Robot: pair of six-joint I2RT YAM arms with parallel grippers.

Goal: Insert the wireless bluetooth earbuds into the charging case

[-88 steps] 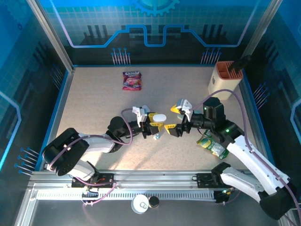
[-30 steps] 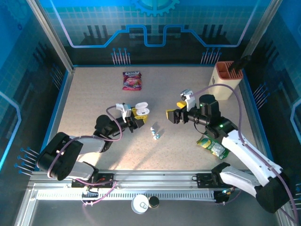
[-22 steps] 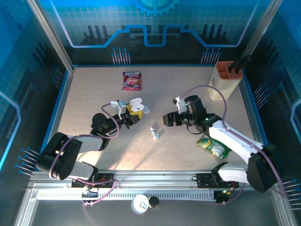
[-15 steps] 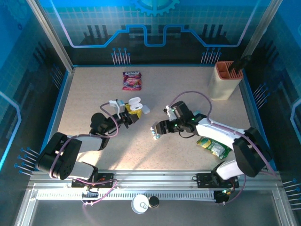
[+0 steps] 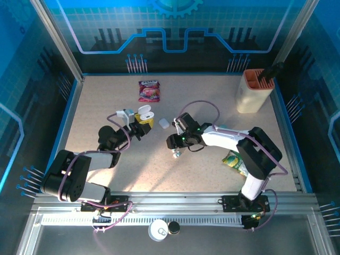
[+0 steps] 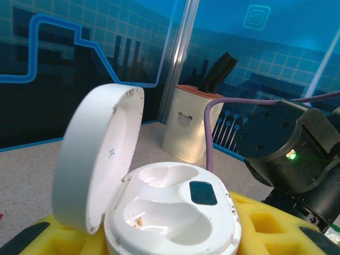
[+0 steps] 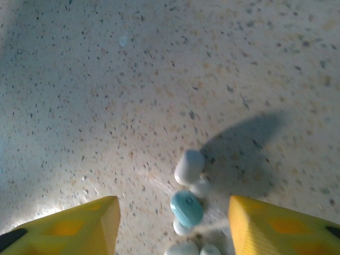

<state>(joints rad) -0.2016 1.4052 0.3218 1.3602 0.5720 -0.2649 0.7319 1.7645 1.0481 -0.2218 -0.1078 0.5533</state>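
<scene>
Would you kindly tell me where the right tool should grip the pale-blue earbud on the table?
Probably across its rounded blue head, from straight above: the pale-blue earbud lies flat among touching white earbuds, in line between the right tool's spread fingers.

Robot test cell in a lab
Speckled bench (image 5: 101,106) walled by blue circuit-print panels (image 5: 223,26), aluminium rail (image 5: 175,197) at bottom.

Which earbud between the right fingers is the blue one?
The blue earbud mid-cluster, just below the topmost white earbud; those around it look white.
</scene>
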